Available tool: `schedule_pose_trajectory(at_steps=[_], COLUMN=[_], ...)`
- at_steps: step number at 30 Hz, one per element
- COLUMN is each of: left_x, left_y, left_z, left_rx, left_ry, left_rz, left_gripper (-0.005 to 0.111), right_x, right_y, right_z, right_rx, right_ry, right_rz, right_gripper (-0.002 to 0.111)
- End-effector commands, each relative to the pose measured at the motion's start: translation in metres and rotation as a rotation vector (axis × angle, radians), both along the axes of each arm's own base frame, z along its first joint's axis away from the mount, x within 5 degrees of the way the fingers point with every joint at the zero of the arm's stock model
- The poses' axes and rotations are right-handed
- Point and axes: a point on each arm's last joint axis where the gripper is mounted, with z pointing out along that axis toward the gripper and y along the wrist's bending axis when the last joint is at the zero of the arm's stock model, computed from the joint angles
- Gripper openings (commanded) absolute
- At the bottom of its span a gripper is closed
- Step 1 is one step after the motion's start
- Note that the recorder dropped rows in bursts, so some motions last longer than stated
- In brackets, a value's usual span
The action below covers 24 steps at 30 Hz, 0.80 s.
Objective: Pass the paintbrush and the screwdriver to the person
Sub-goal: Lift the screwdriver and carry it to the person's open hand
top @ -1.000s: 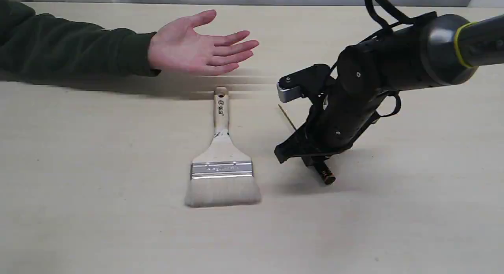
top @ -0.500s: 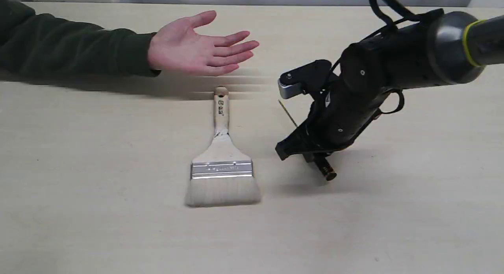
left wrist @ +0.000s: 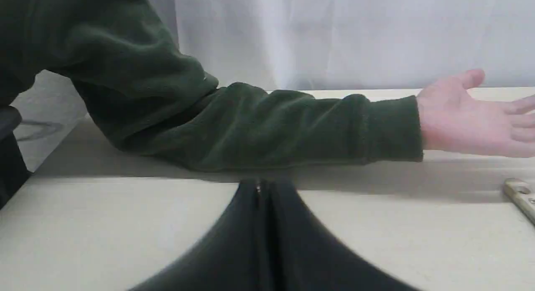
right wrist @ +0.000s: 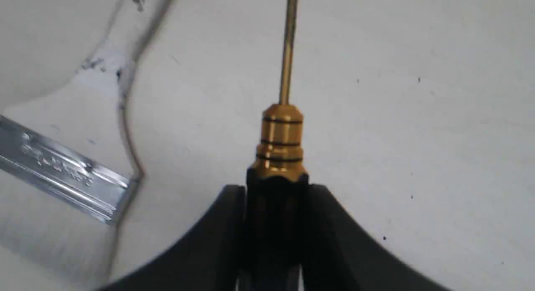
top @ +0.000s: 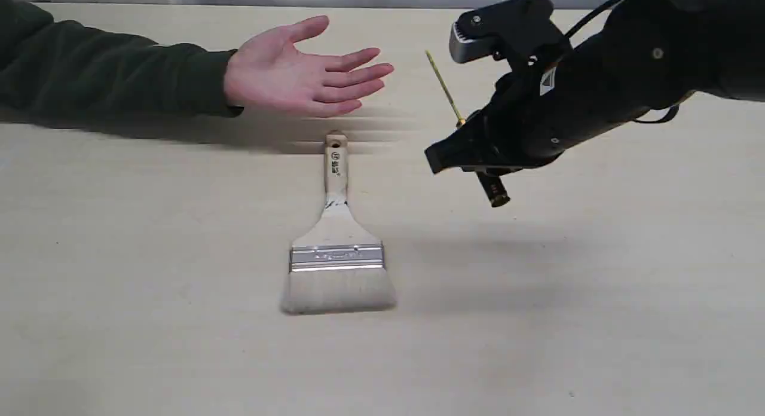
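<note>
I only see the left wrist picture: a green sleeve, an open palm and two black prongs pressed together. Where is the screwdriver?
Observer: The right end effector is shut on the screwdriver by its black handle, holding it in the air above the table.
Operator: Which way does its thin end point?
Observer: In the exterior view the gold shaft slants up and away, right of the person's open hand, not touching it.
Operator: And that pale stick at my picture's edge?
Observer: The paintbrush handle; the brush lies flat on the table, bristles away from the hand.
</note>
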Motion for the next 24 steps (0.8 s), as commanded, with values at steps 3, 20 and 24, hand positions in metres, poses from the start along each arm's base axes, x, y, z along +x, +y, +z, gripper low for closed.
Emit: schedule_pose_trajectory(at_steps=[3, 20, 24], left_x=[0.0, 0.0, 0.0], left_y=[-0.001, -0.001, -0.001], left_z=[0.0, 0.0, 0.0], left_rx=[-0.005, -0.005, -0.005], left_ry=[-0.006, -0.006, -0.008], left_rz=[-0.009, -0.009, -0.009], left_gripper=[0.0, 0.0, 0.0], right_x=[0.009, 0.077, 0.093], right_y=[0.007, 0.042, 0.053], right_z=[0.027, 0.055, 0.051], right_rx=[0.063, 0.093, 0.115], right_ry=[-0.096, -0.141, -0.116], right_rz=[0.017, 0.031, 0.024], right_gripper=[0.004, 0.004, 0.004])
